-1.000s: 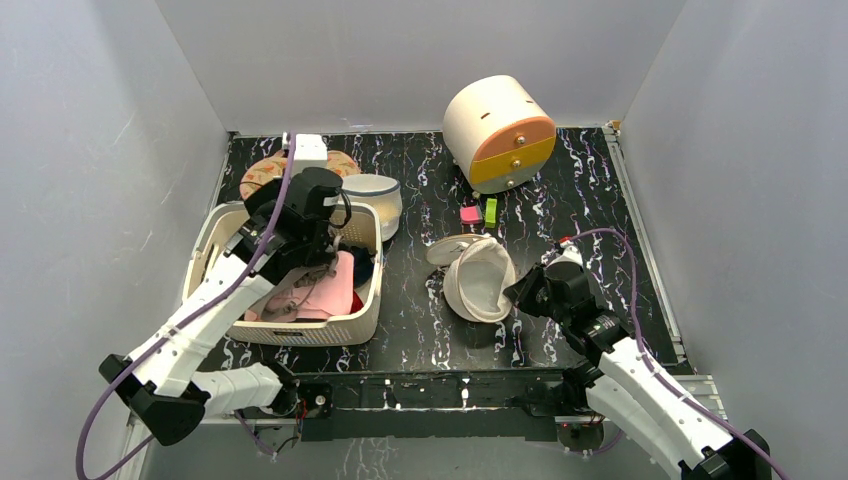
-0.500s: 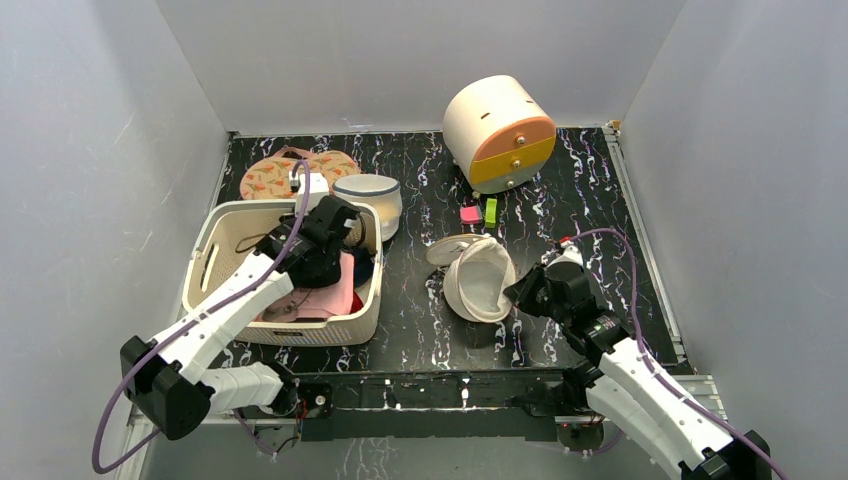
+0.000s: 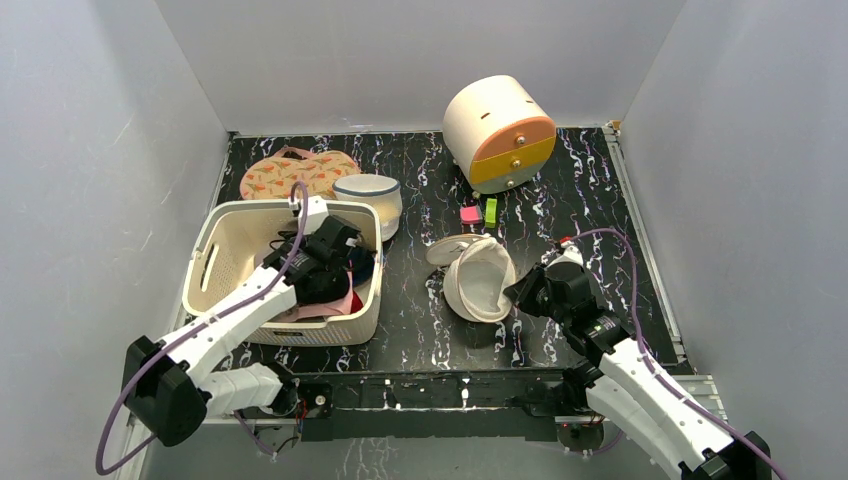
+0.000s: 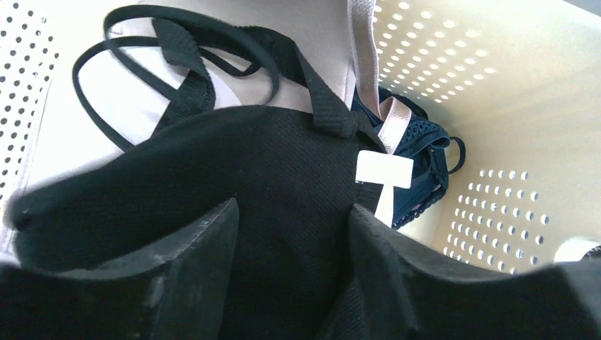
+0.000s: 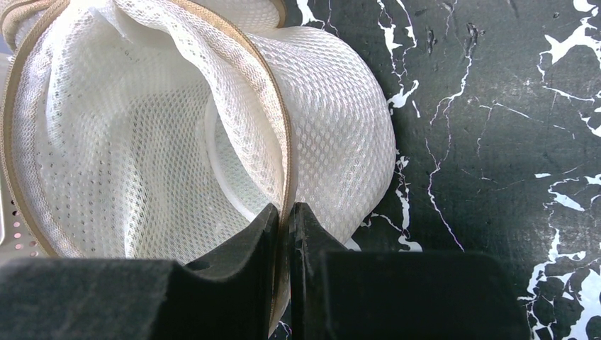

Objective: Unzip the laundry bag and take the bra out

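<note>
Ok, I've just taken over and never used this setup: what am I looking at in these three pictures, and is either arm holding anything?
You have two robot arms bolted at the near edge of a black marbled table. The wide picture looks down from above and behind them; the other two come from a camera on each wrist. In the left wrist view, the left tool stands open inside the cream basket, over a black bra lying there. In the right wrist view, the right tool is shut on the rim of the mesh laundry bag, which gapes open. Also on the table: a white tub, a floral pouch and a round drawer box.
</note>
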Controlling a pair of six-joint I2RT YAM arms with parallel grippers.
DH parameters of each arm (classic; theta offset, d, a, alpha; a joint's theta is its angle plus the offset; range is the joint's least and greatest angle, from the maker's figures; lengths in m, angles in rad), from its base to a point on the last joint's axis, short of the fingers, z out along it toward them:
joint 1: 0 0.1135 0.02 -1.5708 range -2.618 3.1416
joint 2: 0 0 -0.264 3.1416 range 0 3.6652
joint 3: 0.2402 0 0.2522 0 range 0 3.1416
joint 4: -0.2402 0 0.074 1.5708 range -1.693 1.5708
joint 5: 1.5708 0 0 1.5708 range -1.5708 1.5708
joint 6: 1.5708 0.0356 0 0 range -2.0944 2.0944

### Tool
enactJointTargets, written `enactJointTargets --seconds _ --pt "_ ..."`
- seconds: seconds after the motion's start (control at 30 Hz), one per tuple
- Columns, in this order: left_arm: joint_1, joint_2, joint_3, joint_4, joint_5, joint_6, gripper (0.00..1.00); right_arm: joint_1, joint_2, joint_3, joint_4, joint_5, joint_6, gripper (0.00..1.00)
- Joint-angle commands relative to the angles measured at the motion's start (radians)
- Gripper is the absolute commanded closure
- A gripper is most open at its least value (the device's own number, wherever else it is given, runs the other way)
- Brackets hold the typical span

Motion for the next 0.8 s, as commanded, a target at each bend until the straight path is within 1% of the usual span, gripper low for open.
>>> enactJointTargets --seconds 0.0,0.03,0.07,0.1,0.13,0.2,0.23,0.27,0.37,0.5,0.57,0.6,0.63,0.67,0.77 --pt "0.01 -0.126 0.063 -0.064 -0.056 -0.012 0.18 0.004 -0.019 0.026 0.019 0.021 -0.003 0.89" --pt "0.01 -0.161 0.071 -0.067 -0.066 -0.013 0.1 0.004 -0.021 0.029 0.021 0.023 -0.001 0.89" --pt "0.01 -0.196 0.087 -0.074 -0.063 -0.017 0.04 0.003 -0.023 0.035 0.018 0.027 -0.002 0.88" --pt "0.009 -0.241 0.119 -0.071 -0.043 -0.006 0.02 0.004 -0.026 0.049 0.0 0.039 0.002 0.88" --pt "0.01 -0.275 0.135 -0.045 -0.03 0.047 0.02 0.004 -0.03 0.06 -0.021 0.066 0.013 0.87" --pt "0.01 -0.384 0.145 0.087 -0.021 0.133 0.02 0.004 -0.063 0.078 -0.115 0.218 0.102 0.85" --pt "0.01 -0.416 0.143 0.175 0.058 0.167 0.02 0.004 -0.087 0.099 -0.169 0.281 0.147 0.85" --pt "0.01 -0.424 0.122 0.335 0.239 0.228 0.02 0.003 -0.115 0.111 -0.212 0.336 0.185 0.83" --pt "0.009 -0.365 0.117 0.458 0.465 0.24 0.02 0.004 -0.138 0.129 -0.254 0.399 0.22 0.82" --pt "0.008 -0.202 0.146 0.575 0.791 0.2 0.02 0.003 -0.155 0.155 -0.307 0.48 0.266 0.78" --pt "0.002 -0.103 0.148 0.649 0.945 0.144 0.02 0.004 -0.168 0.162 -0.304 0.49 0.26 0.73" --pt "-0.01 -0.063 0.145 0.687 0.986 0.118 0.02 0.004 -0.17 0.168 -0.303 0.486 0.252 0.7" --pt "-0.032 -0.026 0.151 0.705 1.002 0.111 0.02 0.004 -0.173 0.175 -0.302 0.477 0.242 0.66" --pt "-0.067 0.005 0.167 0.693 0.967 0.125 0.02 0.004 -0.178 0.184 -0.297 0.464 0.226 0.62" --pt "-0.217 0.078 0.235 0.59 0.728 0.206 0.02 0.004 -0.193 0.211 -0.271 0.418 0.157 0.5"
